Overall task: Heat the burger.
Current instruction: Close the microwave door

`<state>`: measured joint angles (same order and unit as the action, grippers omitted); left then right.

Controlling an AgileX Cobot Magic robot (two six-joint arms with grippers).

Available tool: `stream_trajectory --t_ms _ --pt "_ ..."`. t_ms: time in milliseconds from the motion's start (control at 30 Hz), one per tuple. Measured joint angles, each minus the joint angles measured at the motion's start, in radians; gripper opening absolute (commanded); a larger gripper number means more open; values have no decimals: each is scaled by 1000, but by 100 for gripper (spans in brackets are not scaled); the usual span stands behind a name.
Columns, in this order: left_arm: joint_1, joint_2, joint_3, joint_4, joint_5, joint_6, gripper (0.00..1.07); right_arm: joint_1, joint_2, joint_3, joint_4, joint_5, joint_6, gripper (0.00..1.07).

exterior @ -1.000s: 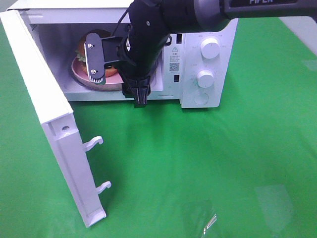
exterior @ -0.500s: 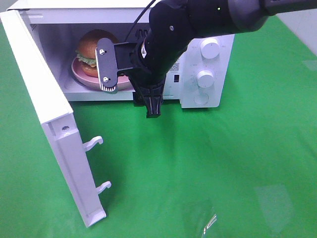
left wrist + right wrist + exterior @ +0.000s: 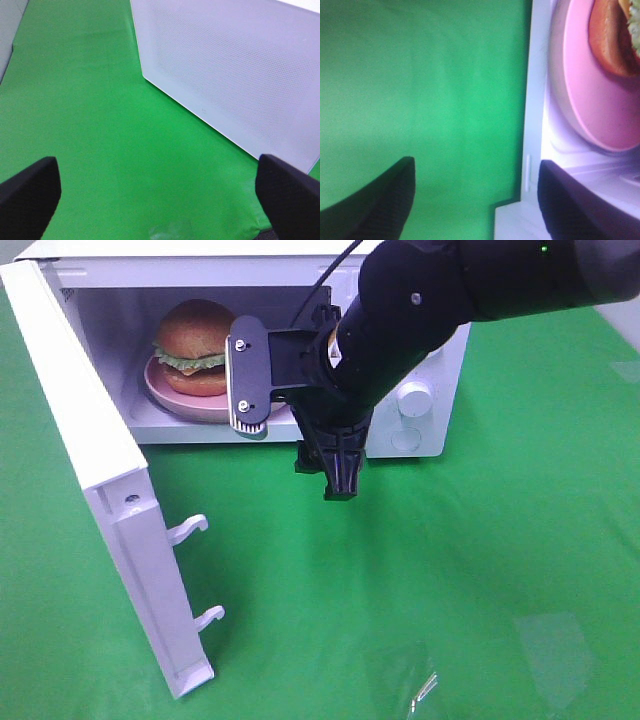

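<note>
Withdrawn rightward from microwave (image 3: 445,430), right end effector (image 3: 475,197) hangs empty, jaws well apart, having left burger (image 3: 193,345) on plate (image 3: 170,395) inside, upper left, for heating.

right arm (image 3: 450,290): reaching in from the right, wrist tipped downward | right gripper (image 3: 475,200): jaws apart, gripping nothing | left gripper (image 3: 160,200): jaws spread wide, empty

Access: microwave door (image 3: 105,490) stood wide open, flanking cavity's left | Obstruction: right tool (image 3: 475,172) and arm hung before cavity's right half | Interior: burger (image 3: 193,345) on plate (image 3: 165,398) occupied floor | Free: worktop (image 3: 450,570) in front.
</note>
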<state>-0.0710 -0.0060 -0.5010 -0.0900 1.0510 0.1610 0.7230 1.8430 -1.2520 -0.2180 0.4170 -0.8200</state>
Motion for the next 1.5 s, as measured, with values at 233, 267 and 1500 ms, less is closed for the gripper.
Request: stream_trajectory --t_ms 233,267,1500 --pt "0 0 0 0 0 0 98 0 -94 93 0 0 74 70" --pt "0 0 0 0 0 0 98 0 -94 93 0 0 74 70" --pt "0 0 0 0 0 0 98 -171 -492 267 68 406 844 70"
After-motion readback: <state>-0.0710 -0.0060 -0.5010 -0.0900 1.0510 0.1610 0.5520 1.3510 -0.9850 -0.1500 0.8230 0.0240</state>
